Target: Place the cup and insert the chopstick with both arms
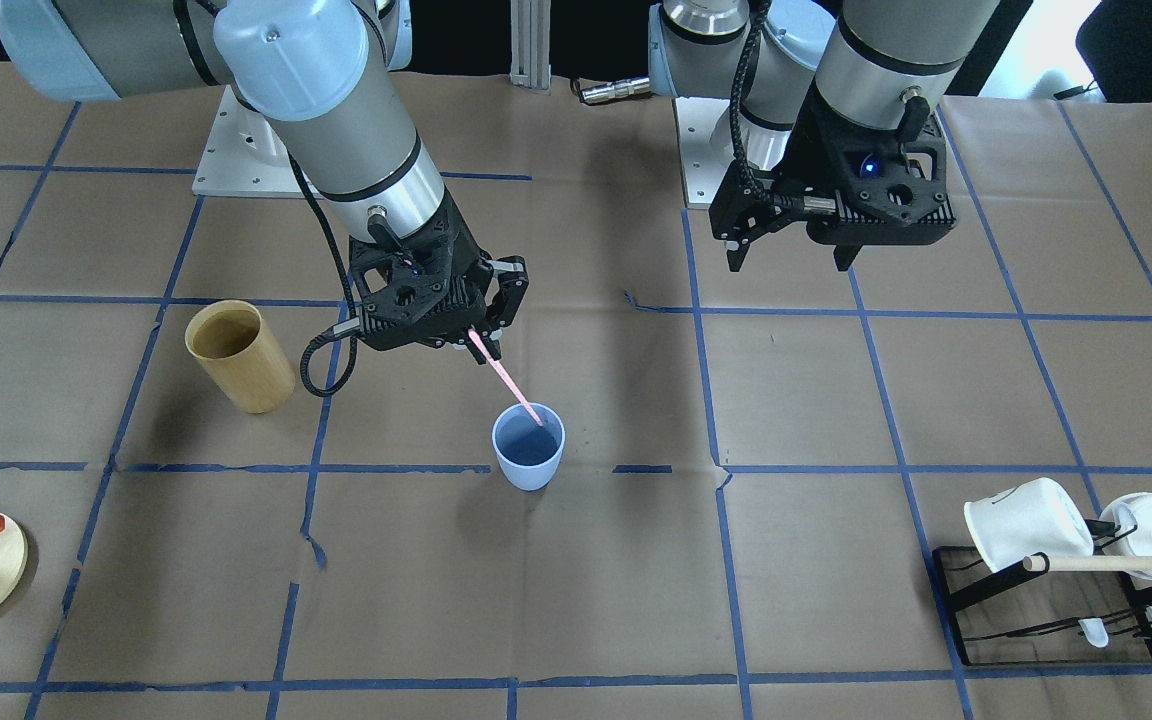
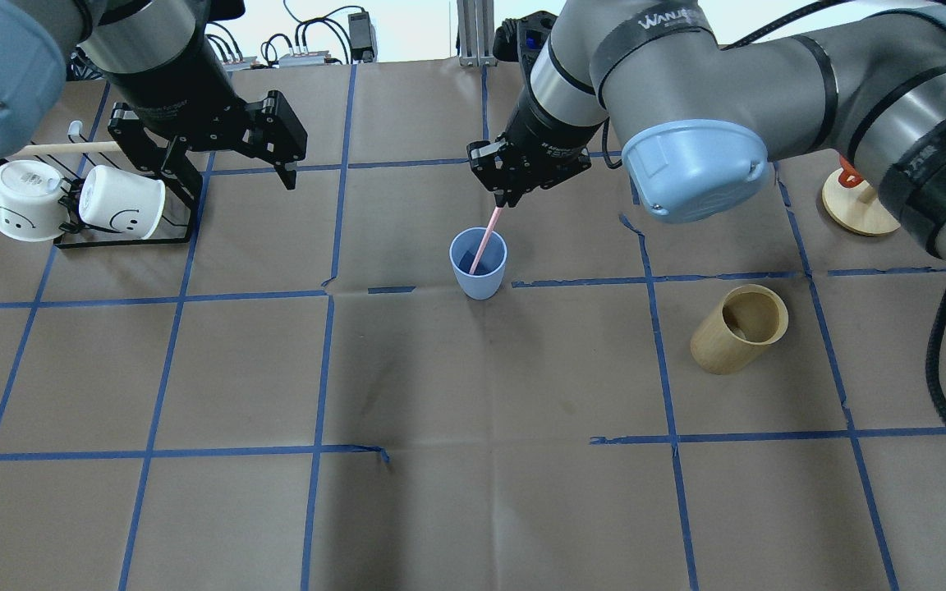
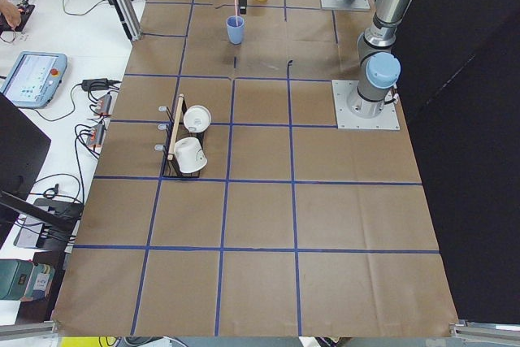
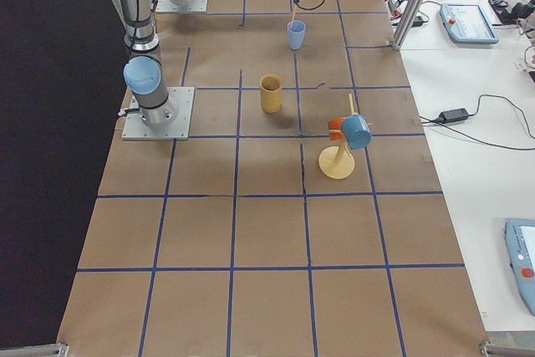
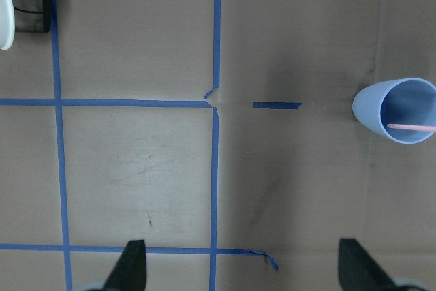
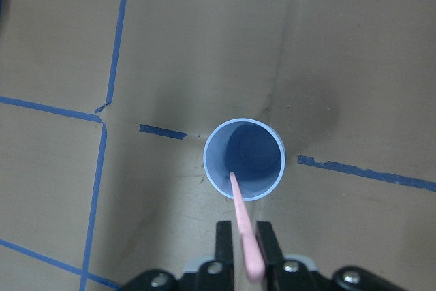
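The light blue cup (image 1: 528,447) stands upright on the paper-covered table near the middle, also in the overhead view (image 2: 479,263) and the right wrist view (image 6: 244,159). My right gripper (image 1: 481,345) hangs just above and behind the cup, shut on a pale pink chopstick (image 1: 508,382). The chopstick slants down, and its lower end is inside the cup (image 2: 485,238) (image 6: 243,226). My left gripper (image 1: 791,250) is open and empty, well above the table and off to the cup's side (image 2: 235,172). The left wrist view shows the cup (image 5: 395,110) at its right edge.
A tan bamboo cylinder (image 2: 740,328) stands on the right arm's side of the cup. Two white mugs (image 2: 79,201) and a wooden rod (image 1: 1116,564) hang on a black rack (image 1: 976,590) on the left arm's side. A round wooden stand (image 2: 855,209) is far right.
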Controlling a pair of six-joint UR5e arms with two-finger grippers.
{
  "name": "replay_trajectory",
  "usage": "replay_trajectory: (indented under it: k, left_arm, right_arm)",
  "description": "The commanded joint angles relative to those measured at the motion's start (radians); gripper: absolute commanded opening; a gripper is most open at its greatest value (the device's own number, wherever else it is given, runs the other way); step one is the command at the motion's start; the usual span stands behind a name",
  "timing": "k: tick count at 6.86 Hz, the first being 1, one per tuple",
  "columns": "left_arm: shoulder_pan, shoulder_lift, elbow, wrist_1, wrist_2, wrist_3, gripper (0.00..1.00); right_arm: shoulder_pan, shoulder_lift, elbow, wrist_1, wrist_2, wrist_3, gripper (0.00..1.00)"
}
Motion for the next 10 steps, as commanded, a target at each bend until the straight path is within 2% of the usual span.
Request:
replay_trajectory:
  k: [1,3,4,5,6,8,10]
  left_arm:
    - [0.001,-0.001,0.005,0.001,0.000,0.000,1.00]
    - [0.001,0.001,-0.001,0.001,0.000,0.000,1.00]
    - [0.001,0.002,-0.001,0.001,0.000,0.002,1.00]
    - [-0.001,0.005,-0.006,0.001,0.000,0.002,1.00]
    - [-0.001,0.005,-0.003,0.001,0.002,0.002,1.00]
    - [0.001,0.005,-0.003,0.001,0.002,0.002,1.00]
    - [0.001,0.005,-0.005,0.001,0.002,0.002,1.00]
  right_arm:
    - [0.000,0.002,-0.014,0.003,0.001,0.069,1.00]
    - [-0.023,-0.004,-0.030,0.007,-0.005,0.056,1.00]
    - [-0.061,-0.045,-0.018,0.015,-0.006,-0.002,1.00]
    - [-0.122,-0.087,-0.007,0.053,-0.096,-0.089,1.00]
    - [-0.158,-0.119,-0.017,0.139,-0.205,-0.119,1.00]
    - [-0.230,-0.188,-0.004,0.257,-0.215,-0.119,1.00]
    - [-0.235,-0.190,-0.005,0.300,-0.221,-0.105,1.00]
